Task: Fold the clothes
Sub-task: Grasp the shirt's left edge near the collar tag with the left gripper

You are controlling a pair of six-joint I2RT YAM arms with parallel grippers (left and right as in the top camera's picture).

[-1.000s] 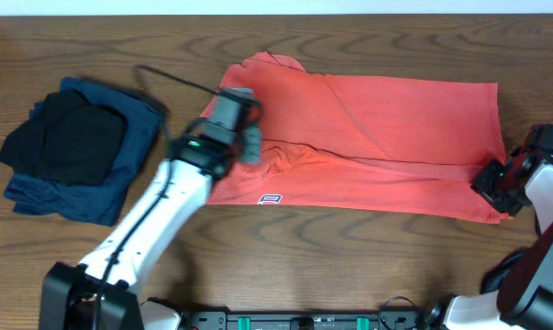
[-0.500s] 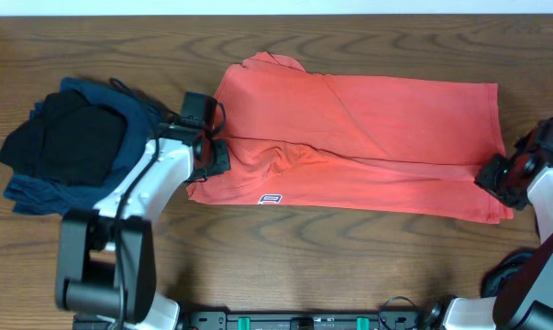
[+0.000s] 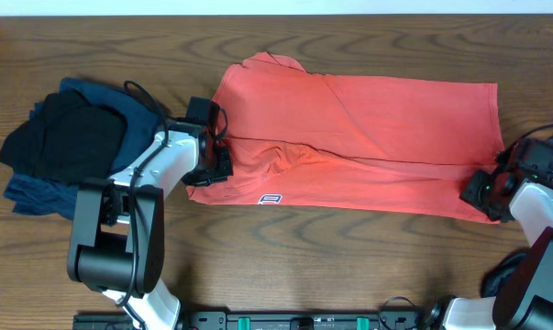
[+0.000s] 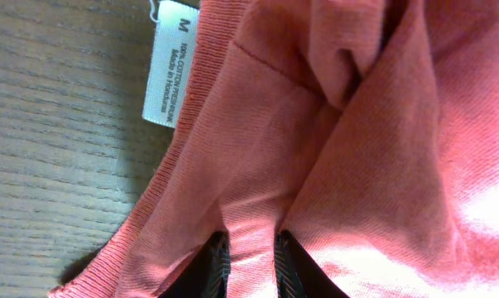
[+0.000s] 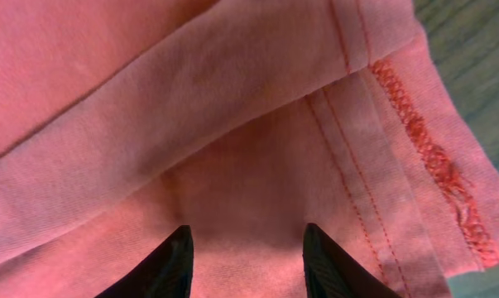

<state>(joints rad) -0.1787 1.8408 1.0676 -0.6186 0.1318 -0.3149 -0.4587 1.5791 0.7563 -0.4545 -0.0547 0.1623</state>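
Observation:
The coral-red T-shirt (image 3: 368, 137) lies folded lengthwise across the table, with a small white hem label (image 3: 270, 198) at its near edge. My left gripper (image 3: 214, 165) is at the shirt's left end, part open over the red fabric (image 4: 251, 207); a white size tag (image 4: 168, 73) shows beside it. My right gripper (image 3: 482, 194) is at the shirt's near right corner, its fingers (image 5: 247, 257) open and pressed down on the red cloth by the stitched hem (image 5: 415, 132).
A pile of dark clothes (image 3: 74, 147), black on navy, sits at the left of the wooden table (image 3: 349, 266). The left arm's cable arcs over the pile's right edge.
My left gripper has moved down towards the fabric at the shirt's left edge. My right gripper has shifted slightly inward onto the near right corner.

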